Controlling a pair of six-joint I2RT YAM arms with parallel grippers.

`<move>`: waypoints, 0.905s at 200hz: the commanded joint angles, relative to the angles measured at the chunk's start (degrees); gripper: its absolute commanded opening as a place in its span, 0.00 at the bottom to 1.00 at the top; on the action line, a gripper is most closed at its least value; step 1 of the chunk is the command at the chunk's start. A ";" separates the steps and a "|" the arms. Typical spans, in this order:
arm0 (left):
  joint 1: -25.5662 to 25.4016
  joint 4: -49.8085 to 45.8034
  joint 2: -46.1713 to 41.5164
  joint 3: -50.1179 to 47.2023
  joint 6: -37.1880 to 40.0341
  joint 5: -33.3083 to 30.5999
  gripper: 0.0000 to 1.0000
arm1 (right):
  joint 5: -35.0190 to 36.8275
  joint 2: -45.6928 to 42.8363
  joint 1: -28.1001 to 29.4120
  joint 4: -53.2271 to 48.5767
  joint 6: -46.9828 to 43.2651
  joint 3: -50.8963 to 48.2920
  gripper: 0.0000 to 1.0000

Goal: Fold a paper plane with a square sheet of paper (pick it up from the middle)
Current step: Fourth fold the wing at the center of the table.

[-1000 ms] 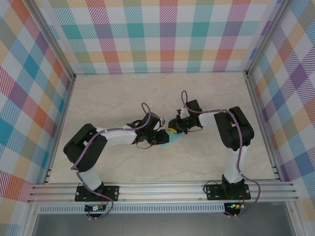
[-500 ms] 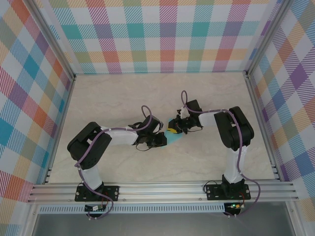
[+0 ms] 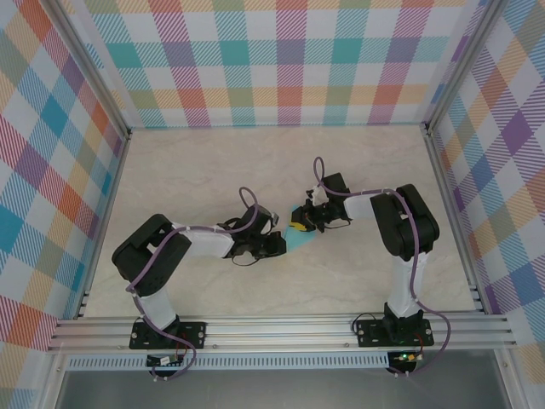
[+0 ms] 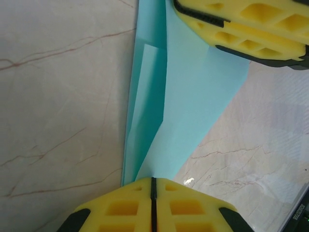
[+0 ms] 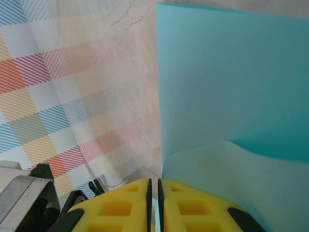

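The light turquoise sheet of paper (image 3: pixel 299 241) is folded into a layered, pointed paper plane shape and held just above the table's middle. My left gripper (image 3: pixel 277 245) is shut on its near-left end. In the left wrist view the yellow fingertips (image 4: pixel 153 180) pinch the crease of the folded paper (image 4: pixel 193 96), and a narrow flap lies along its left side. My right gripper (image 3: pixel 298 226) is shut on the far end, and its yellow fingers (image 4: pixel 251 24) show at the top right. In the right wrist view the paper (image 5: pixel 231 82) rises from the closed jaws of the right gripper (image 5: pixel 154 182).
The marble-patterned tabletop (image 3: pixel 213 170) lies open around both arms. Checked walls (image 3: pixel 281 60) enclose it at the back and sides. An aluminium rail (image 3: pixel 281 328) runs along the near edge by the arm bases.
My left gripper has shifted slightly toward the near side and closed fully on the paper. More of the turquoise paper shows between the grippers. The right arm has stayed put.
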 commanded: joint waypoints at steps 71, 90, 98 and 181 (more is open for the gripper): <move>0.45 -11.47 -1.45 -7.31 -3.36 -0.28 0.09 | 7.16 4.20 0.27 -4.23 -1.21 -1.83 0.14; 0.47 -13.62 -1.60 -7.02 -2.93 -0.63 0.09 | 7.17 3.91 0.26 -4.28 -1.24 -2.00 0.14; 0.49 -15.23 -1.93 -6.67 -2.62 -1.36 0.09 | 7.26 3.88 0.29 -4.25 -1.19 -2.01 0.14; 0.49 -18.49 -12.82 -1.57 -0.51 -1.80 0.12 | 7.18 4.05 0.26 -4.07 -0.75 -1.75 0.15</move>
